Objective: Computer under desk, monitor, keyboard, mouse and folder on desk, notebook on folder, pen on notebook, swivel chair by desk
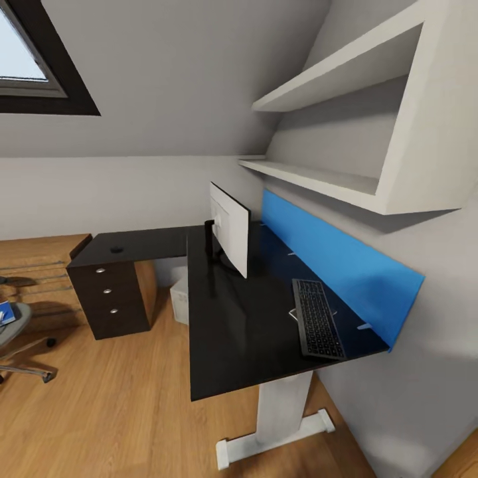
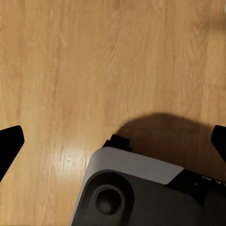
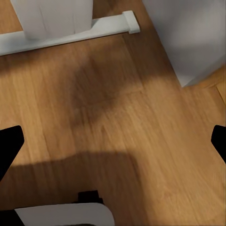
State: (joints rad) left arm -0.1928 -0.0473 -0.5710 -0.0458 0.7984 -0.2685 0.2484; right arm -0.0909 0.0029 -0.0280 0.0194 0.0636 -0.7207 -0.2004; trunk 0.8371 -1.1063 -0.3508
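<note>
So the desk [image 1: 232,332] is right there in the head view, glossy black top on white legs, with the blue back panel [image 1: 338,265] running along the wall. The monitor [image 1: 230,236] stands on the desk near the corner of the L, turned edge-on so you mostly see its white back. The keyboard [image 1: 317,318] lies flat on the desk, close to the blue panel and toward the near end, well apart from the monitor. The computer [image 1: 179,300] sits on the floor under the desk, next to the black 3-drawer unit [image 1: 111,295].

Way over at the left edge you get a slice of the swivel chair [image 1: 13,332], well away from the desk, with the blue folder [image 1: 6,312] on its seat (only a corner shows).

The left gripper [image 2: 113,141] hangs over bare wood floor [image 2: 70,70] with its fingers spread wide, nothing between them. Same for the right gripper [image 3: 113,143], fingers far apart over the floor, near the desk's white foot [image 3: 70,28].
</note>
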